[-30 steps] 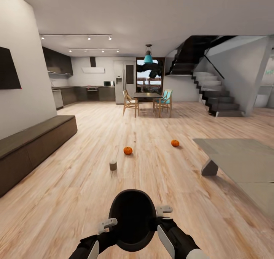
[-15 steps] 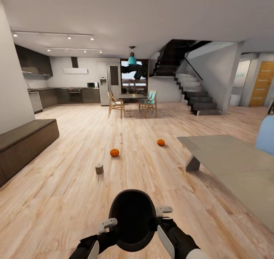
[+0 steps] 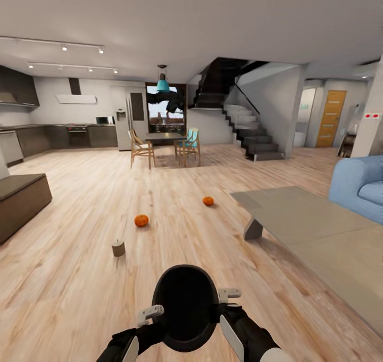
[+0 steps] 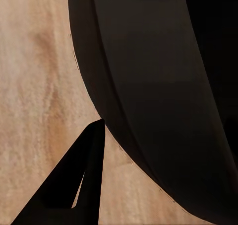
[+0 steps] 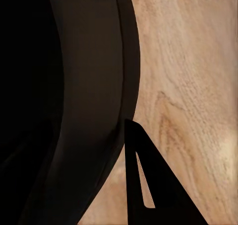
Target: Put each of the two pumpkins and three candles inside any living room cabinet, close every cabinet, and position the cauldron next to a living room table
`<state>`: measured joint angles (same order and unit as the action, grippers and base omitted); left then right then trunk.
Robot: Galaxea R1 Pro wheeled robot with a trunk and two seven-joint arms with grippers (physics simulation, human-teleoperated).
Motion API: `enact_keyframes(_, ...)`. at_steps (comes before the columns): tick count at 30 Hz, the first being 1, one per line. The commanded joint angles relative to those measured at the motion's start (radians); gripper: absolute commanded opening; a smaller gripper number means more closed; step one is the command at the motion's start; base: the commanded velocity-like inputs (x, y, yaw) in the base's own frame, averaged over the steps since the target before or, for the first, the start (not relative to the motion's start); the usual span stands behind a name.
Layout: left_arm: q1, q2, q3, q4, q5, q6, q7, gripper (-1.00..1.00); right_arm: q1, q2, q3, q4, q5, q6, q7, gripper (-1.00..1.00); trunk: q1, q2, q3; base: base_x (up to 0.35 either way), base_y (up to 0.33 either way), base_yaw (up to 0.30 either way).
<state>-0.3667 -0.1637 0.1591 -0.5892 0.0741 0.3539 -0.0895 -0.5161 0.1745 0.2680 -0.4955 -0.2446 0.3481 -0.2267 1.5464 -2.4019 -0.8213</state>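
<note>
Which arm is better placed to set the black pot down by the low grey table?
Neither alone: both grippers, left and right, clamp the cauldron from opposite sides. The table lies on the robot's right, so the right arm leads.

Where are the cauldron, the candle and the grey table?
cauldron (image 3: 186, 306), head view, dark inside of the pot.
candle (image 3: 118, 248), head view, side of the stub.
grey table (image 3: 298, 221), head view, bare top.

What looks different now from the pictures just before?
The camera has swung to the right: a blue sofa has come into sight and the dark cabinet has slid to the edge. The pumpkins, candle and table have not moved on the floor. Both arms still carry the cauldron.
</note>
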Motion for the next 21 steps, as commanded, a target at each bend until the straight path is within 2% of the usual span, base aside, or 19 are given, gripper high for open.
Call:
enact_keyframes(1, 0.000, 0.001, 0.002, 0.000, 0.000, 0.000, 0.002, -1.00, -0.001, 0.000, -0.003, -0.014, 0.005, -0.001, 0.001, -1.00, 0.000, 0.000, 0.000, 0.281, 0.131, -0.078)
enact_keyframes(8, 0.000, 0.001, 0.002, 0.000, 0.000, 0.000, 0.002, -1.00, -0.001, 0.000, -0.003, -0.014, 0.005, -0.001, 0.002, -1.00, 0.000, 0.000, 0.000, 0.152, 0.072, -0.057)
enact_keyframes(12, 0.000, 0.001, 0.002, 0.000, 0.000, 0.000, 0.002, -1.00, -0.001, 0.000, -0.003, -0.014, 0.005, -0.001, 0.003, -1.00, 0.000, 0.000, 0.000, 0.011, 0.006, -0.232)
enact_keyframes(16, 0.000, 0.001, 0.002, 0.000, 0.000, 0.000, 0.001, -1.00, -0.001, 0.000, -0.003, -0.014, 0.005, -0.001, 0.036, -1.00, 0.000, 0.000, 0.000, 0.001, 0.001, -0.272)
enact_keyframes(21, 0.000, 0.002, 0.001, -0.001, 0.030, 0.000, 0.001, -1.00, -0.001, 0.000, -0.003, -0.014, 0.005, -0.001, 0.047, -1.00, 0.000, 0.000, 0.000, 0.000, 0.000, -0.277)
